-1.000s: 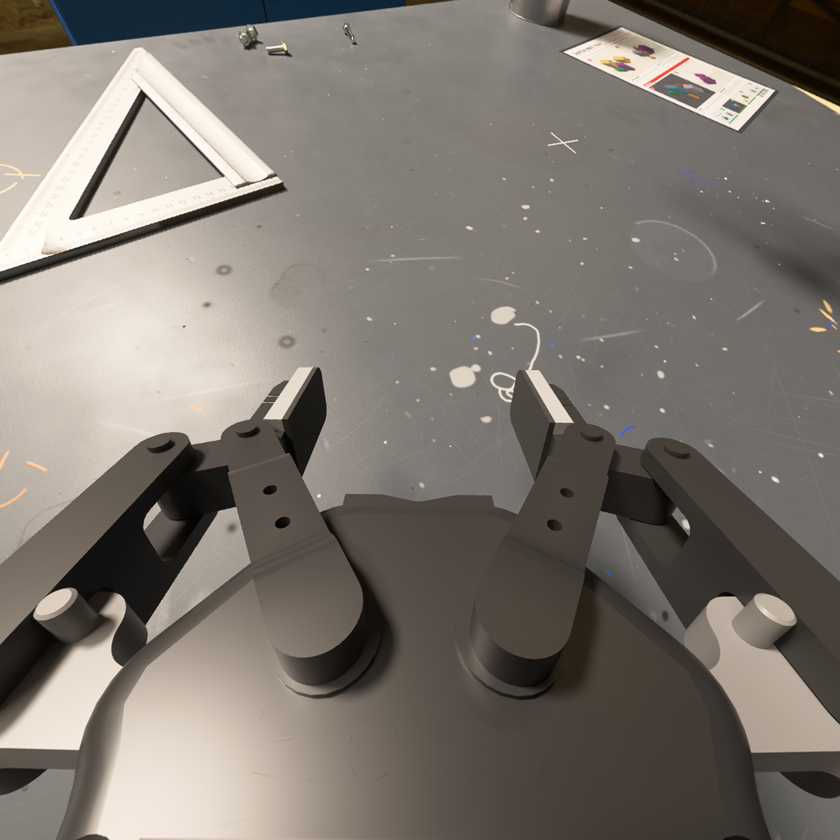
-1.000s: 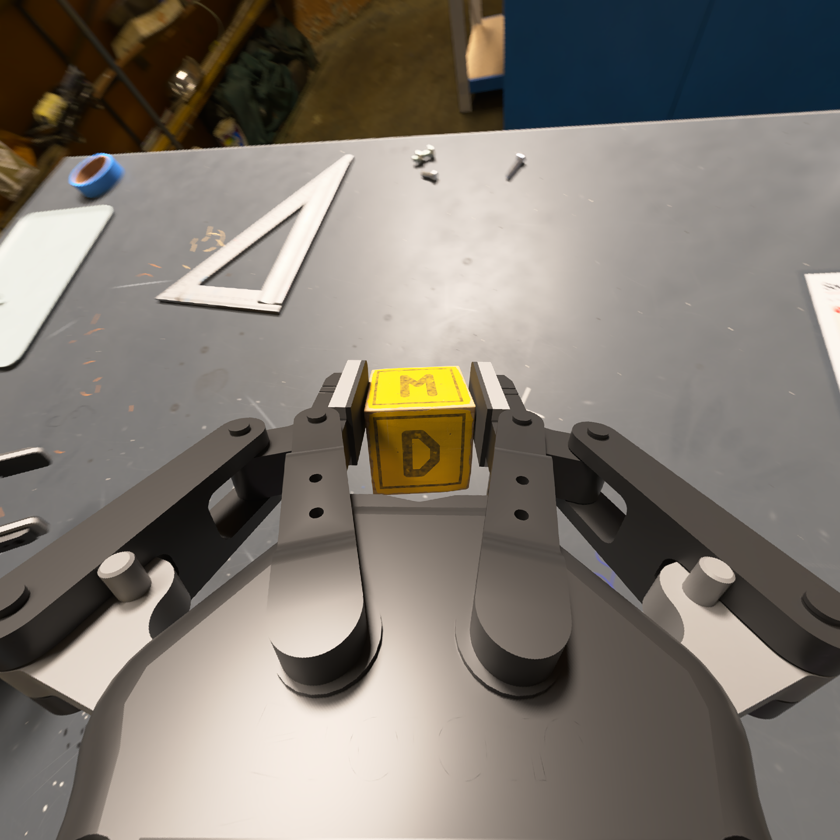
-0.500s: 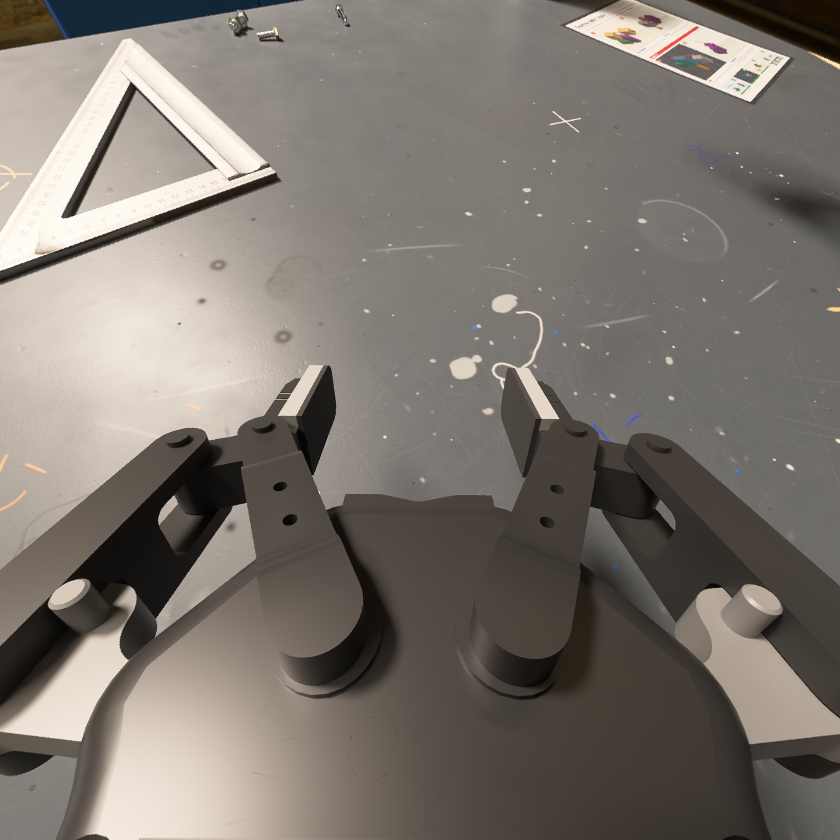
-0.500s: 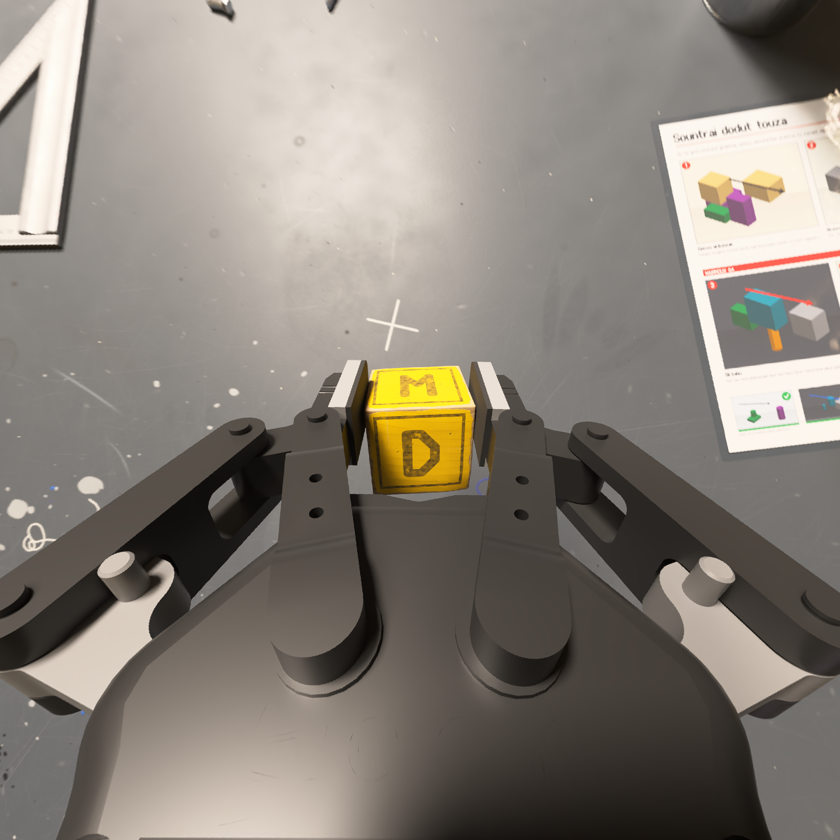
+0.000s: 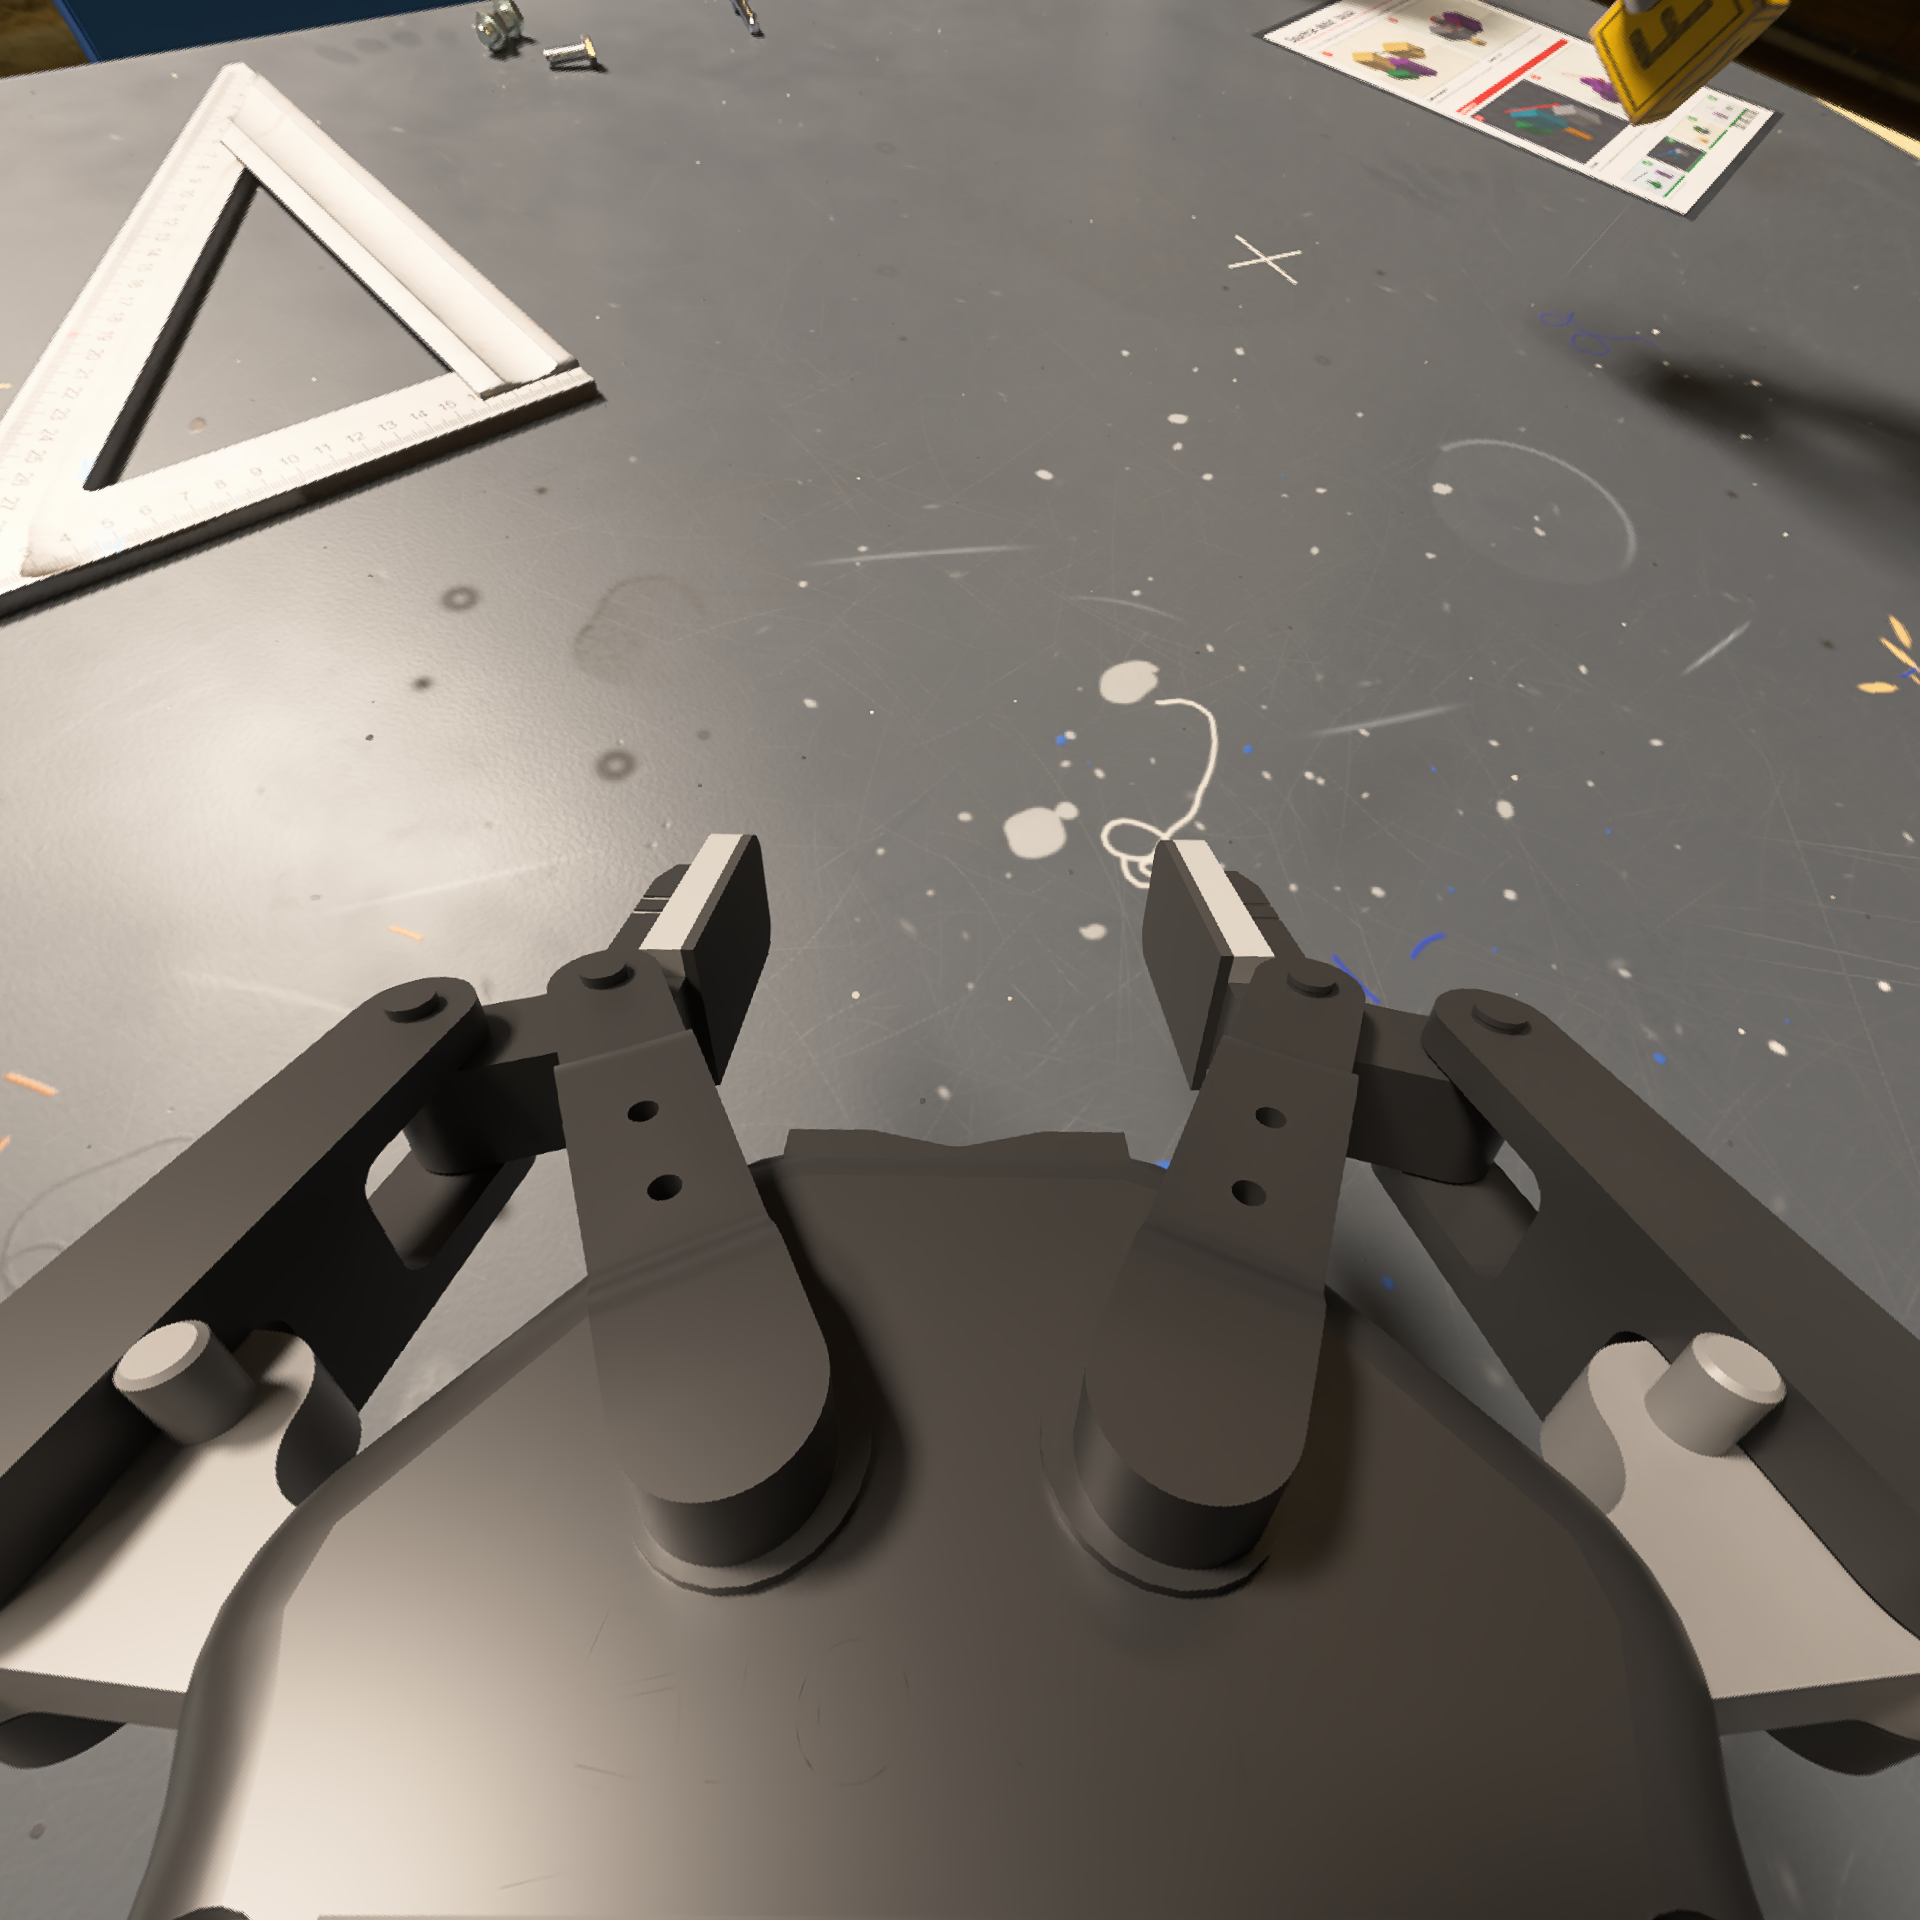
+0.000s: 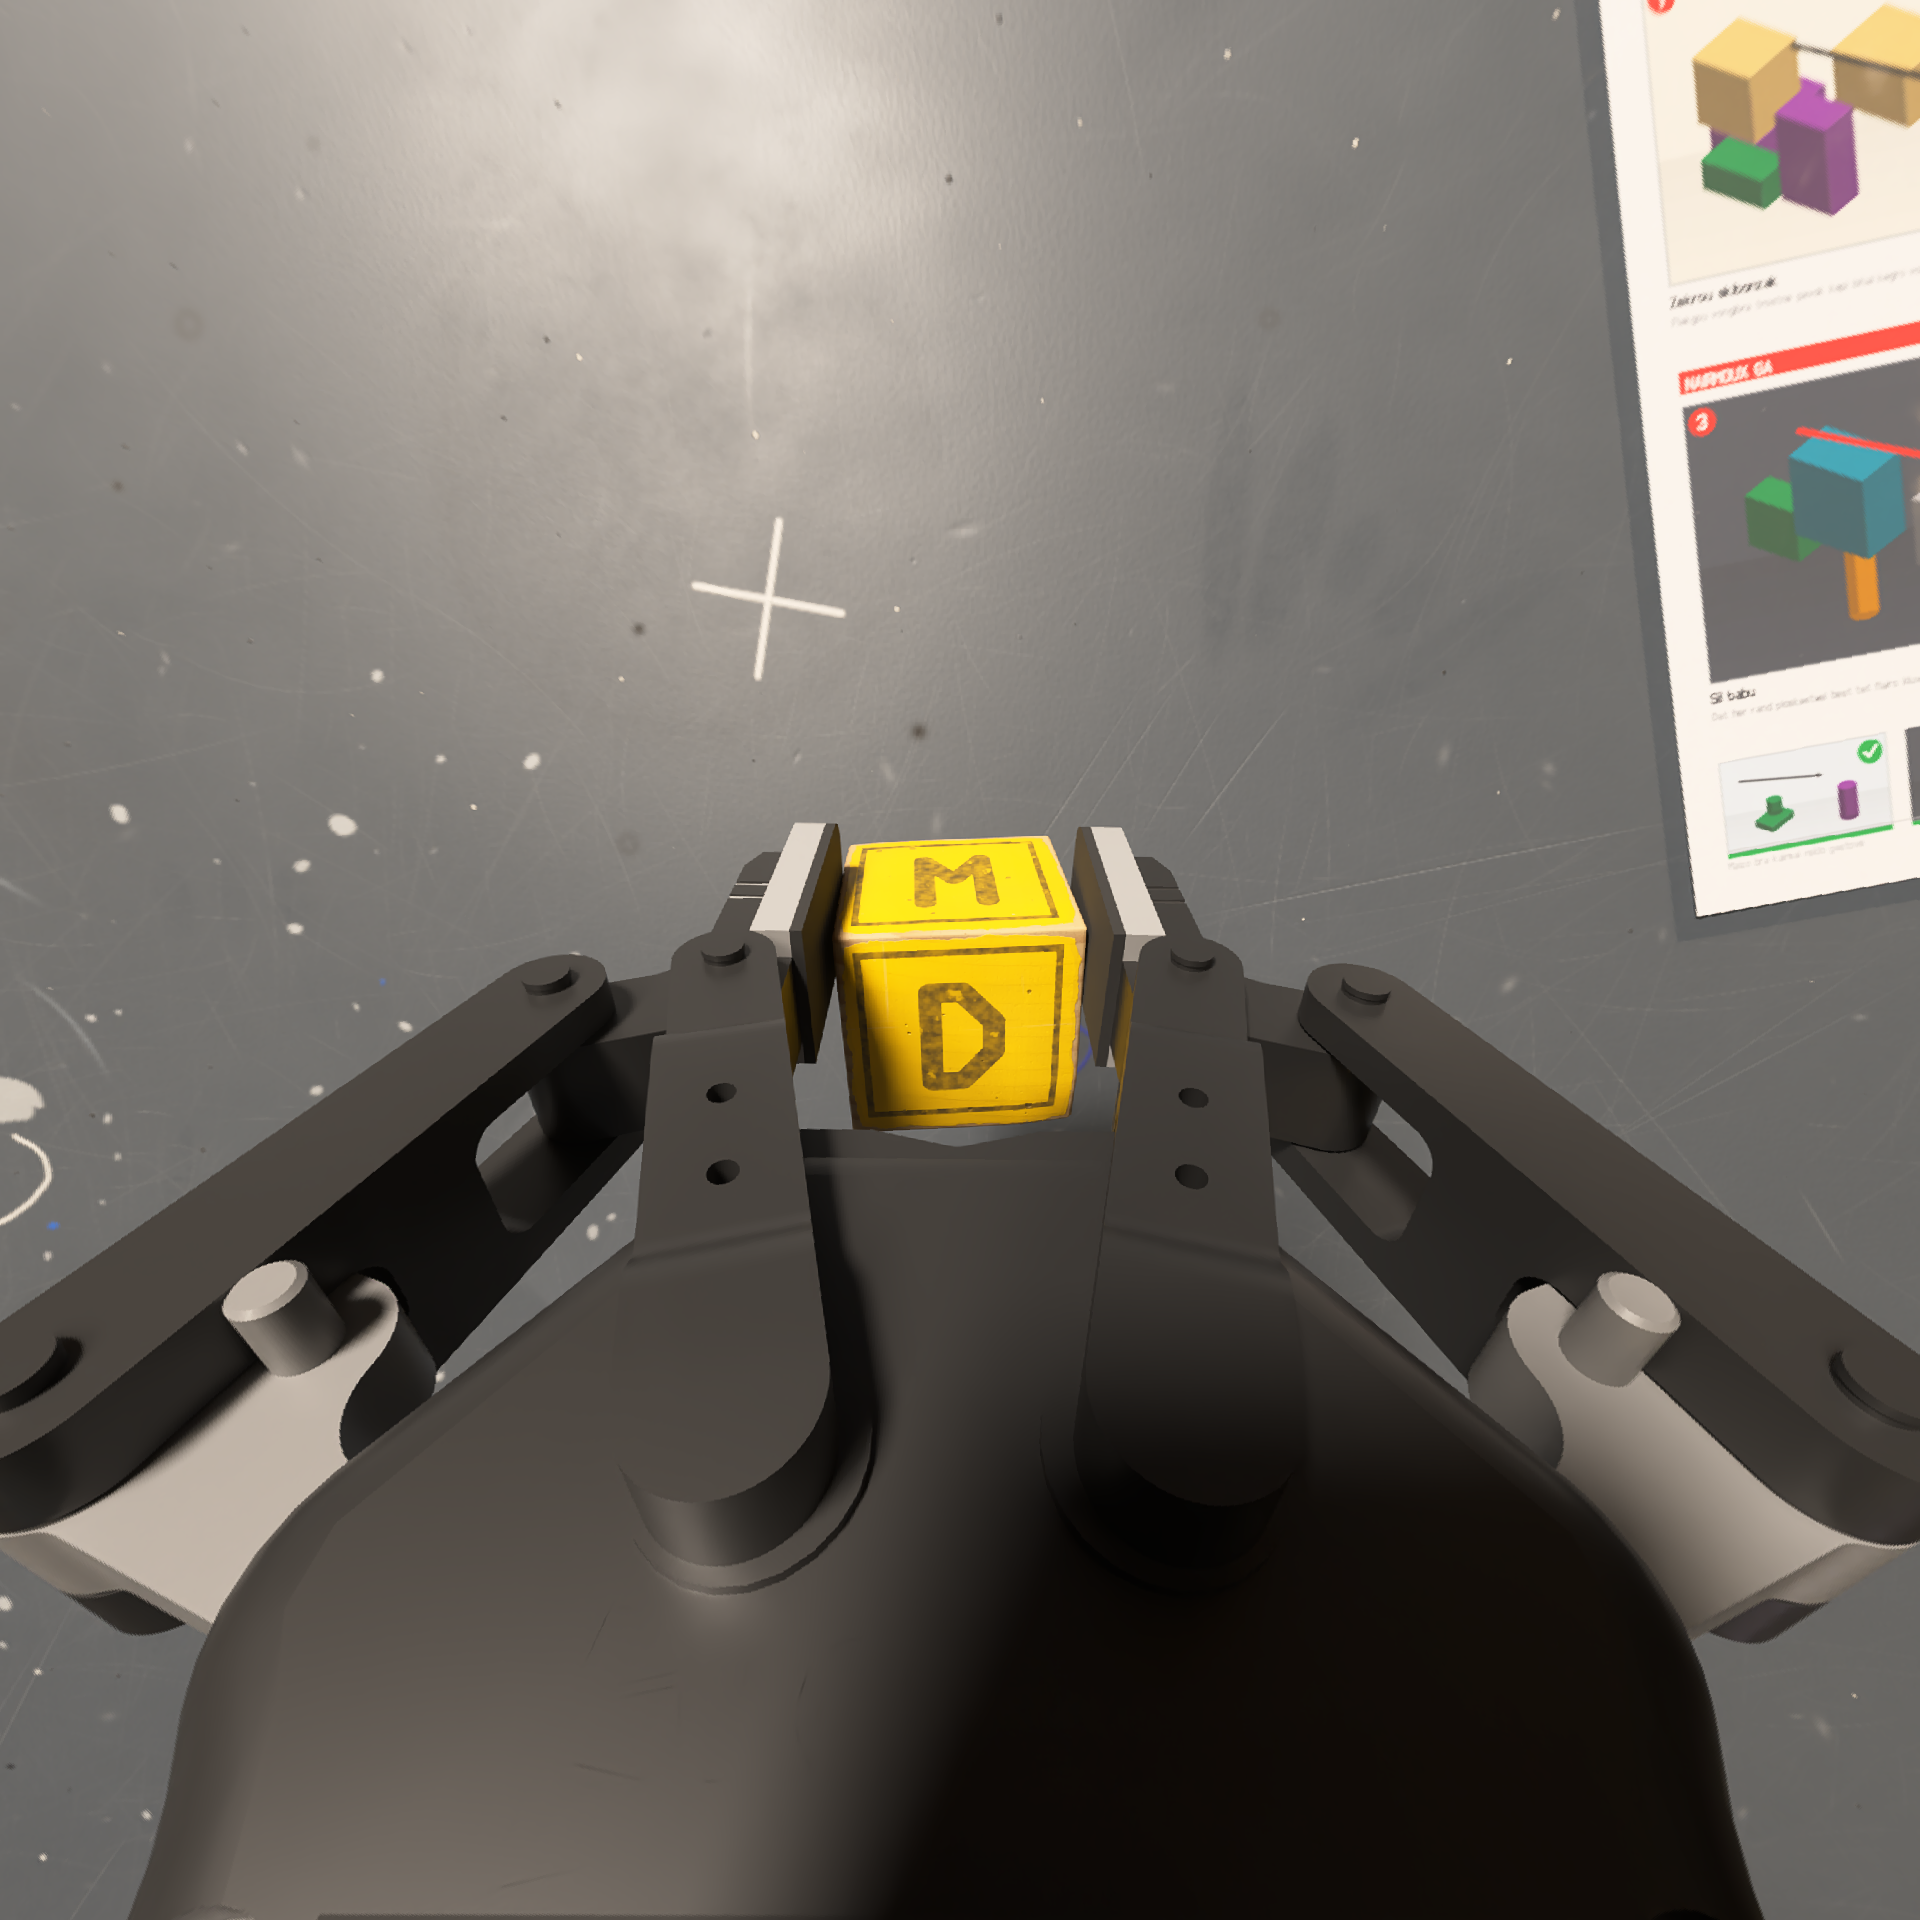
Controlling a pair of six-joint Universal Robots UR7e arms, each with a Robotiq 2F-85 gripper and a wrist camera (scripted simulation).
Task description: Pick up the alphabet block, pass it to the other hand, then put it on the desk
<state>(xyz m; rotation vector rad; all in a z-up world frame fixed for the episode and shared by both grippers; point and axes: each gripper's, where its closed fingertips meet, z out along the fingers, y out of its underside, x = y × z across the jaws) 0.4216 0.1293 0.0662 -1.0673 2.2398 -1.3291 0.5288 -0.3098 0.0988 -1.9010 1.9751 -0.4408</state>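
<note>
Block held aloft, handover already made.

Alphabet block (image 6: 961, 987), yellow, sits at centre frame of the right wrist view, clamped on two opposite sides by the right end effector (image 6: 961, 904) and clear of the tabletop (image 6: 416, 416); in the left wrist view it shows at upper right (image 5: 1662, 52), above the printed sheet (image 5: 1507, 104). Left end effector (image 5: 951, 935) is spread wide and empty, well apart from the block. Risk, as judged: only the two clamped faces are held, so a misaligned approach could strike the clamped fingers or dislodge the block; release before the block rests on the desk would drop it.
</note>
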